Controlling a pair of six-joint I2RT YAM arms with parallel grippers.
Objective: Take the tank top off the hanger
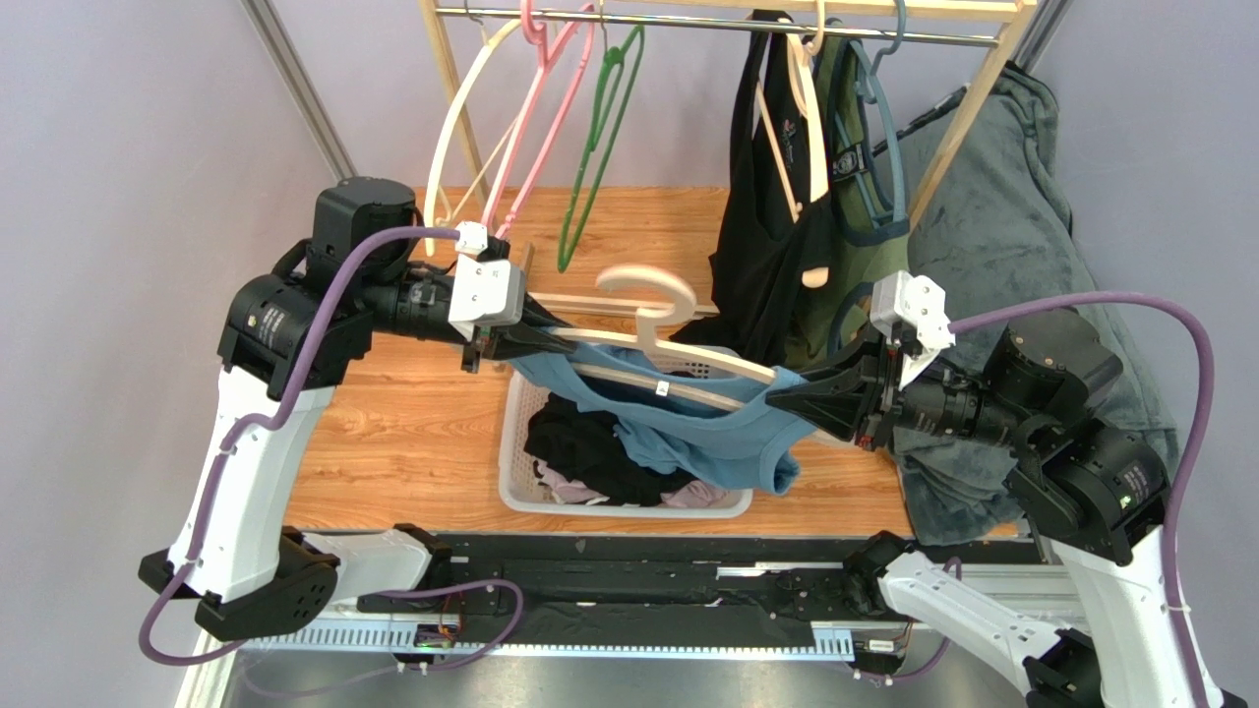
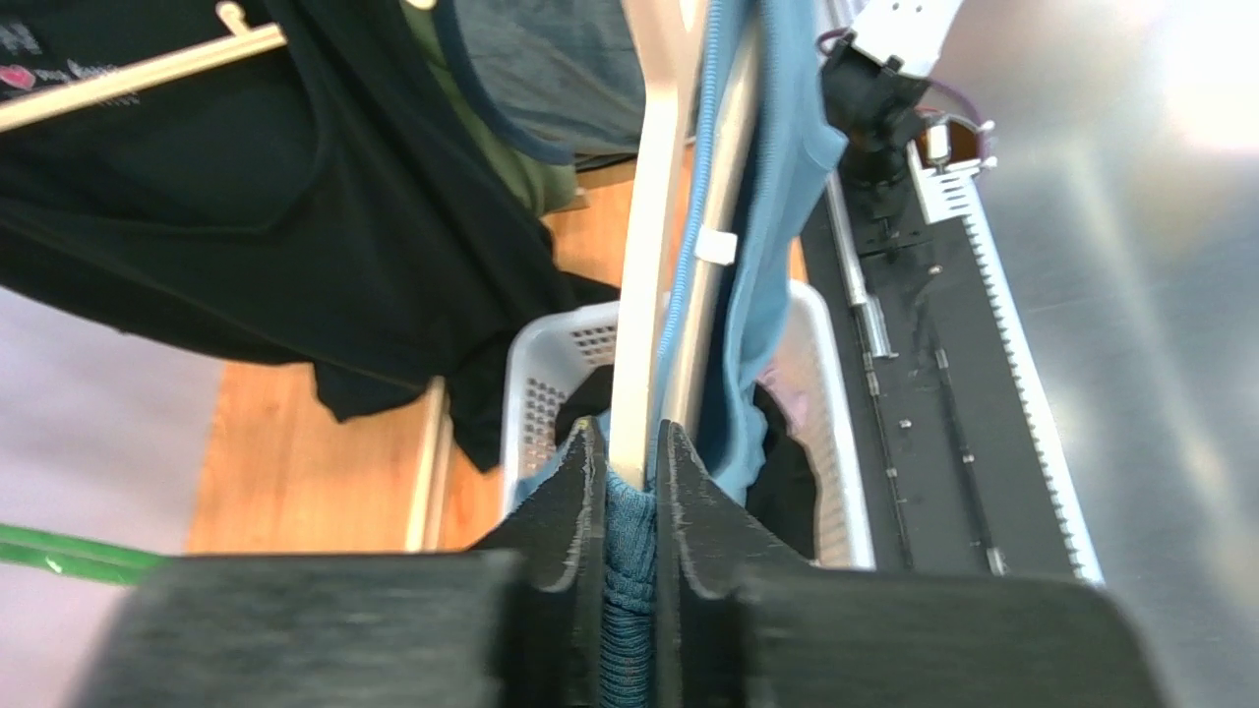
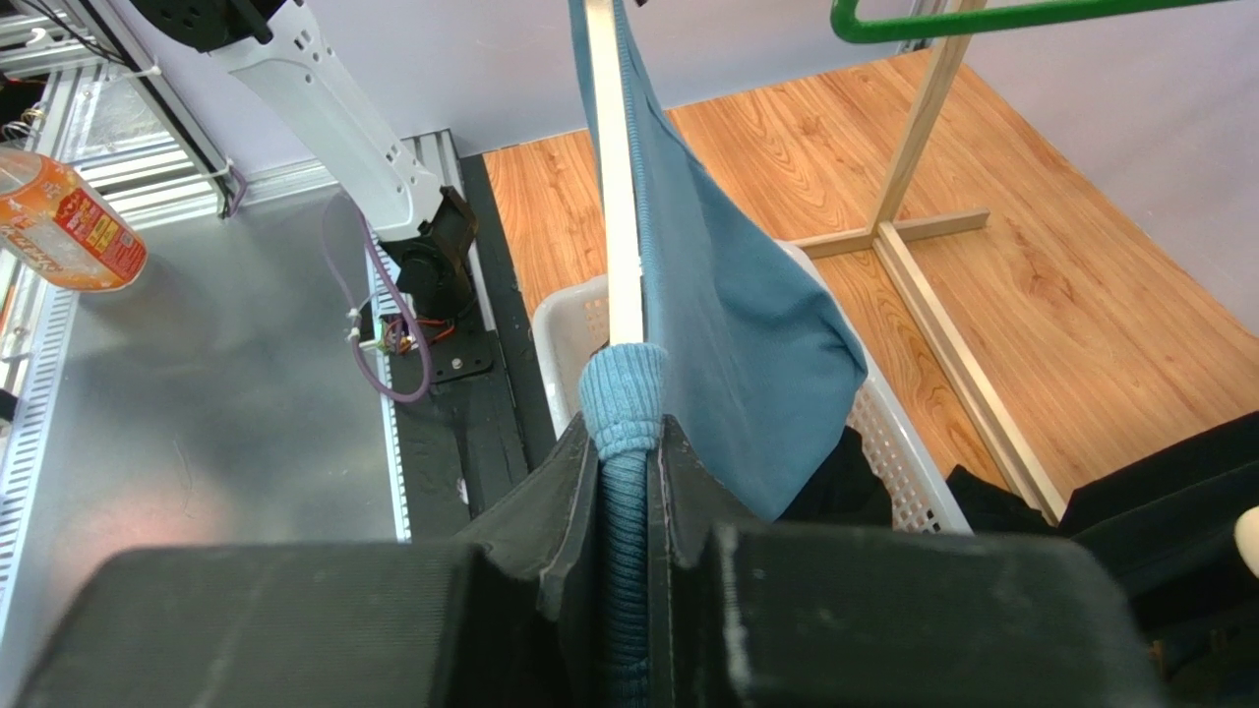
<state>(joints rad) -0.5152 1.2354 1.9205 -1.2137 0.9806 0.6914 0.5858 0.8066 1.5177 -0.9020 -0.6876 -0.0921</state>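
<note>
A blue tank top [image 1: 710,435] hangs on a cream hanger [image 1: 650,288] that lies nearly level above a white basket [image 1: 514,443]. My left gripper [image 1: 495,342] is shut on the tank top's ribbed strap at the hanger's left end. In the left wrist view the gripper [image 2: 631,457] pinches blue ribbed fabric beside the hanger arm [image 2: 650,266], and the tank top [image 2: 769,221] drapes beyond. My right gripper [image 1: 791,398] is shut on the other strap at the hanger's right end. The right wrist view shows that gripper [image 3: 627,435], the hanger [image 3: 613,221] and the tank top [image 3: 739,325].
The basket holds dark clothes [image 1: 591,450]. A wooden rack [image 1: 710,18] at the back carries empty cream, pink and green hangers [image 1: 599,133] and black and green garments [image 1: 776,251]. A grey garment [image 1: 1005,221] drapes at the right. An orange bottle [image 3: 59,221] lies beside the table.
</note>
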